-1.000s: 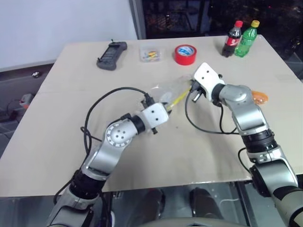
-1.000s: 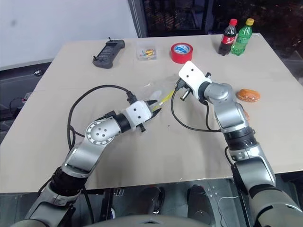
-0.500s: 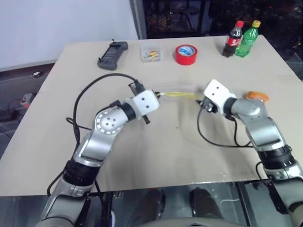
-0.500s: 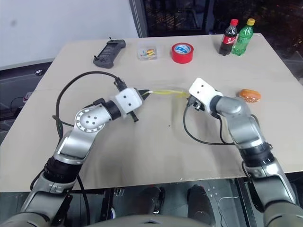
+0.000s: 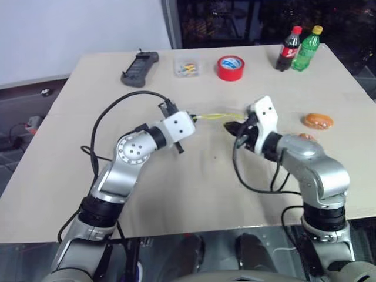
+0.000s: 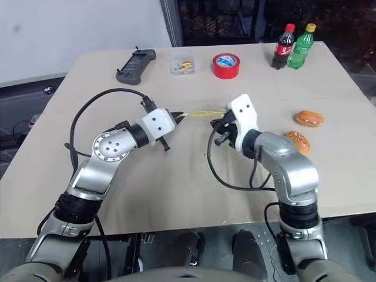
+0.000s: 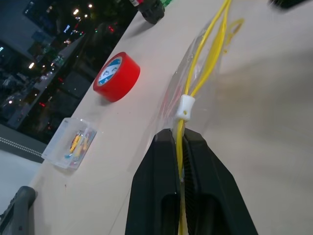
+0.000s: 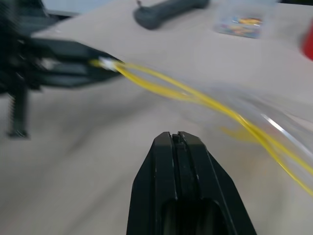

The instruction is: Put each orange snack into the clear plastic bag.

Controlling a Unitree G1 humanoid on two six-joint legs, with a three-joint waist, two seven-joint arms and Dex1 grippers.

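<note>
The clear plastic bag (image 5: 218, 117) hangs stretched above the table, its yellow seal strip (image 7: 204, 55) running out from my left gripper (image 7: 179, 138), which is shut on the strip's end. My right gripper (image 8: 177, 140) is shut with nothing between its fingers. It sits just short of the bag's other end (image 8: 254, 117), near the table's middle (image 5: 231, 126). Two orange snacks lie on the table at the right: one (image 6: 308, 118) in the open, the other (image 6: 298, 141) close beside my right forearm.
Along the far edge stand a black handset (image 5: 139, 69), a small clear box of coloured bits (image 5: 188, 67), a red tape roll (image 5: 230, 67) and two bottles, one dark (image 5: 289, 48) and one green (image 5: 306, 47). Black cables loop from both wrists.
My left gripper carried the bag's strip to the left, stretching the bag out. My right gripper rolled and drew back toward me, off the bag's end, and is now shut.
</note>
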